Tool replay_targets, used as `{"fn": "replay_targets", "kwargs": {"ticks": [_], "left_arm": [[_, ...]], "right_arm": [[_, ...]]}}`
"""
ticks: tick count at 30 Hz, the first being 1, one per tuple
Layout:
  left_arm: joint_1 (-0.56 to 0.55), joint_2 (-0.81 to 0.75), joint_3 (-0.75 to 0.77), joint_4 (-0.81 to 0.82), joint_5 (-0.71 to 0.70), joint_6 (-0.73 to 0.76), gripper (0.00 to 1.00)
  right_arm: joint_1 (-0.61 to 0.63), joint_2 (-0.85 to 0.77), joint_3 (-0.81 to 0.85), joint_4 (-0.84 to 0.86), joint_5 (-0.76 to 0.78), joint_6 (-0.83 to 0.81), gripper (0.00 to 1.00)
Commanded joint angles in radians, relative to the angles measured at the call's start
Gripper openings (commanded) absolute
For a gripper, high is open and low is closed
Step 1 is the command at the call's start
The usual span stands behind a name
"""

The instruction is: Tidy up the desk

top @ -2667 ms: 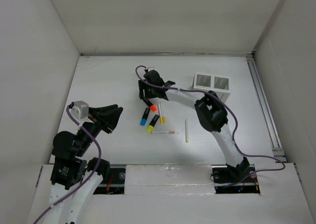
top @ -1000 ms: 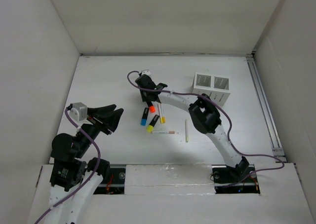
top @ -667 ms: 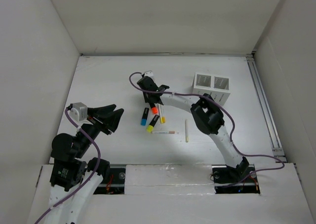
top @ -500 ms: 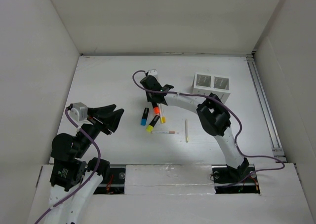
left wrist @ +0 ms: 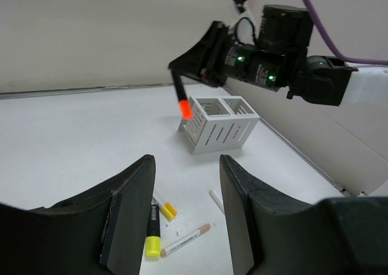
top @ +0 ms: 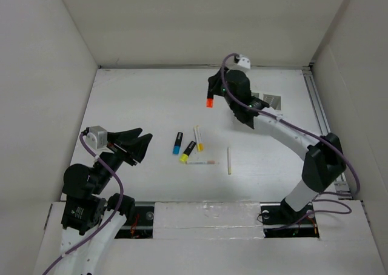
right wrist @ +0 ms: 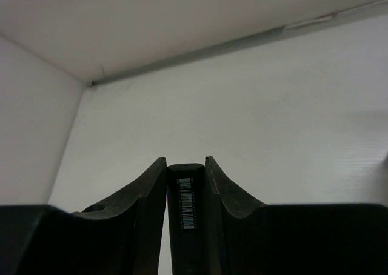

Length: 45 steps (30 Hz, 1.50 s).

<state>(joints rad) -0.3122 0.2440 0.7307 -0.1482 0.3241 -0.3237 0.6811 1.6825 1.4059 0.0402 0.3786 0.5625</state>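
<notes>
A white tabletop [top: 133,99] fills the floor of a box of white walls [top: 48,57], with a thin metal rail [top: 324,129] along its right edge.

The right arm [top: 285,135] reaches from its base at the near edge to the far side of the tabletop. Its tool [top: 215,90] is closed on a black marker [top: 210,103], whose orange cap points down. The marker hangs clear of the surface, just left of the holder [top: 271,99]. The right wrist view shows the black barrel with its barcode label [right wrist: 185,208] clamped between the two fingers.

The left arm [top: 91,184] is folded near the left edge. Its tool [top: 138,145] points towards the middle of the tabletop, with the fingers [left wrist: 130,214] spread wide and nothing between them.

The holder, white and slotted with two compartments, stands at the far right, partly hidden under the right arm in the top view.

Five pens lie loose near the middle, ahead of the left tool:
- a blue-capped highlighter [top: 177,143]
- a yellow-capped highlighter [top: 188,151] just right of it
- a white pen with a yellow tip [top: 197,139]
- a thin pen with a brown end [top: 200,162], nearest the arms
- a pale stick pen [top: 229,160], apart to the right
</notes>
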Motion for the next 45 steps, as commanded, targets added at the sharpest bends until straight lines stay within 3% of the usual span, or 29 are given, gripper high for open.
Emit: {"fn": "replay_targets", "kwargs": {"ticks": [1, 3, 6, 9, 14, 27, 45], "left_arm": [[0.004, -0.015, 0.001, 0.042, 0.006, -0.005, 0.43], [0.004, -0.018, -0.004, 0.049, 0.01, -0.006, 0.44], [0.004, -0.008, 0.001, 0.039, 0.018, -0.003, 0.44], [0.004, -0.015, -0.004, 0.045, 0.009, -0.003, 0.44], [0.004, -0.011, -0.002, 0.05, 0.018, -0.005, 0.44], [0.004, 0.009, -0.005, 0.05, 0.02, -0.008, 0.48], [0.004, 0.0, -0.005, 0.05, 0.027, -0.008, 0.5]], "right_arm": [[-0.092, -0.113, -0.119, 0.232, 0.089, 0.076, 0.18], [-0.165, -0.132, -0.156, 0.286, 0.184, 0.088, 0.18], [-0.253, -0.101, -0.148, 0.311, 0.21, 0.099, 0.18], [-0.271, -0.06, -0.11, 0.288, 0.298, 0.079, 0.18], [-0.293, -0.058, -0.182, 0.366, 0.394, 0.053, 0.18], [-0.357, -0.018, -0.246, 0.327, 0.43, 0.065, 0.17], [-0.333, 0.02, -0.266, 0.29, 0.468, 0.045, 0.18]]}}
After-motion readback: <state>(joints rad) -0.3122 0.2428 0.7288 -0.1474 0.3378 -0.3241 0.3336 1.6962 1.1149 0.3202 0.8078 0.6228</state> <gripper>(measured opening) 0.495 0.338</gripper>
